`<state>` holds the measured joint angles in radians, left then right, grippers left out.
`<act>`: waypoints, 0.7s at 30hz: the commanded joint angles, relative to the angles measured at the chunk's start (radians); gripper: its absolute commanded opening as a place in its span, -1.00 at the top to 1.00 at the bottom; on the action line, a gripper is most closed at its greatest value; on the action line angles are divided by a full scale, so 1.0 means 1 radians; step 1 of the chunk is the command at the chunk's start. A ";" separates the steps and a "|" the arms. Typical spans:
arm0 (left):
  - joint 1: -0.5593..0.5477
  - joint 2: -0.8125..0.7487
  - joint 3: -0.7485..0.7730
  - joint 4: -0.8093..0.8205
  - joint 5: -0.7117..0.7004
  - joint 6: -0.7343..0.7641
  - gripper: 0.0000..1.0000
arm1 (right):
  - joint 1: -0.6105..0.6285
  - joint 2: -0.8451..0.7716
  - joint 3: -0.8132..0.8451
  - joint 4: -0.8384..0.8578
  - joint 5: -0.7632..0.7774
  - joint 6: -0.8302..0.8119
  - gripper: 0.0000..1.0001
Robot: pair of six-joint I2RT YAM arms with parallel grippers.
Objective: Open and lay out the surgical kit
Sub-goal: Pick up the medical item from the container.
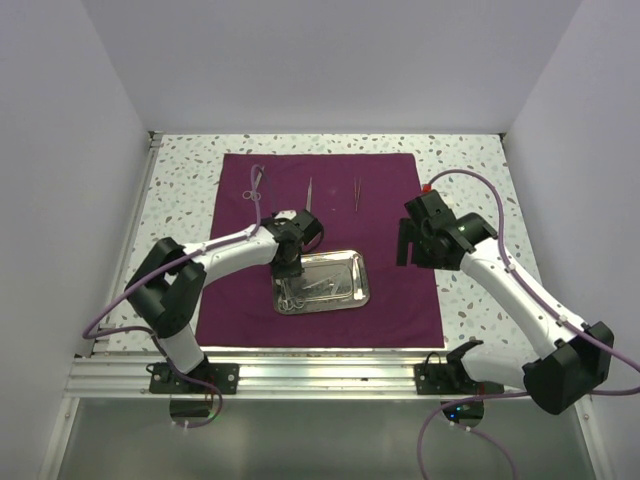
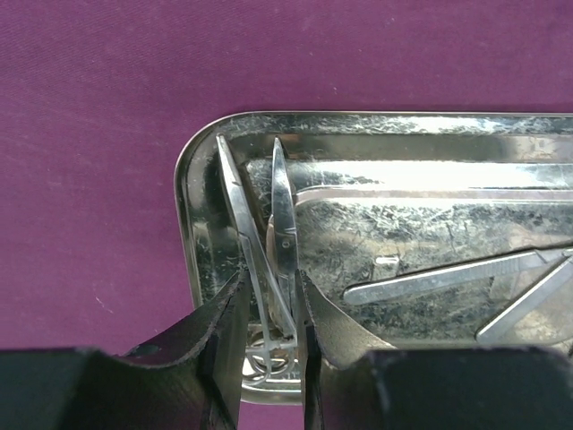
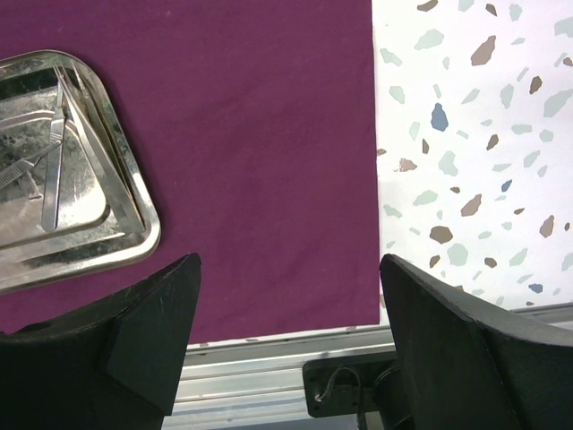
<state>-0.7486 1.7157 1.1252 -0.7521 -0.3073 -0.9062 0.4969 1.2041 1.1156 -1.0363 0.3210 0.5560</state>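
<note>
The dark purple cloth wrap (image 1: 400, 290) lies spread flat on the table. On its near middle sits the steel tray (image 1: 362, 280), whose rim (image 2: 183, 179) fills the left wrist view. My left gripper (image 1: 288, 275) reaches down into the tray's left end. Its jaws (image 2: 271, 282) are closing around a pair of thin silver scissors (image 2: 282, 224) that still rests in the tray. Flat silver handles (image 2: 448, 278) lie further right in the tray. My right gripper (image 1: 405, 245) hovers open above the cloth's right side, holding nothing (image 3: 286, 269).
Laid out along the cloth's far edge are ring-handled scissors (image 1: 258, 185) and two thin tweezers (image 1: 310, 192) (image 1: 357, 192). Speckled tabletop (image 3: 466, 134) borders the cloth on the right. An aluminium rail (image 3: 269, 376) runs along the near edge. White walls enclose the sides.
</note>
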 commanded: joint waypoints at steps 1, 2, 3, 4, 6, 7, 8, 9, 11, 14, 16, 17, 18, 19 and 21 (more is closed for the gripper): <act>0.003 0.004 -0.015 0.036 -0.049 -0.022 0.40 | -0.003 0.011 0.024 -0.011 0.009 -0.005 -0.70; 0.009 0.004 -0.018 0.040 -0.047 -0.022 0.40 | -0.004 0.014 0.032 -0.014 0.010 -0.005 -0.70; 0.014 0.002 -0.024 0.051 -0.044 -0.016 0.41 | -0.003 0.018 0.035 -0.014 0.013 -0.007 -0.70; 0.017 0.005 -0.027 0.056 -0.041 -0.013 0.41 | -0.004 0.025 0.036 -0.018 0.015 -0.008 -0.70; 0.025 0.012 -0.033 0.068 -0.041 -0.010 0.42 | -0.003 0.031 0.038 -0.014 0.016 -0.011 -0.70; 0.028 0.013 -0.034 0.072 -0.039 -0.007 0.42 | -0.003 0.032 0.038 -0.013 0.018 -0.010 -0.70; 0.029 0.016 -0.036 0.076 -0.039 -0.005 0.42 | -0.003 0.038 0.036 -0.011 0.016 -0.010 -0.70; 0.034 0.022 -0.039 0.083 -0.038 0.001 0.42 | -0.004 0.038 0.038 -0.013 0.016 -0.010 -0.70; 0.040 0.028 -0.042 0.086 -0.038 0.003 0.42 | -0.003 0.046 0.038 -0.010 0.020 -0.011 -0.70; 0.051 0.041 -0.062 0.129 -0.023 0.015 0.42 | -0.004 0.055 0.046 -0.008 0.024 -0.013 -0.70; 0.054 0.059 -0.070 0.148 -0.015 0.021 0.43 | -0.003 0.060 0.049 -0.010 0.026 -0.016 -0.70; 0.058 0.076 -0.080 0.161 -0.007 0.023 0.43 | -0.004 0.064 0.055 -0.010 0.027 -0.016 -0.70; 0.060 0.084 -0.088 0.172 0.000 0.021 0.43 | -0.004 0.071 0.056 -0.010 0.029 -0.019 -0.70; 0.069 0.091 -0.100 0.190 0.010 0.021 0.44 | -0.004 0.074 0.058 -0.008 0.029 -0.019 -0.70; 0.083 0.114 -0.145 0.241 0.046 0.013 0.49 | -0.003 0.084 0.064 -0.008 0.030 -0.019 -0.70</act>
<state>-0.6880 1.7531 1.0626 -0.5926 -0.3073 -0.8978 0.4969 1.2766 1.1351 -1.0420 0.3241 0.5537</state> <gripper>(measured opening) 0.266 0.851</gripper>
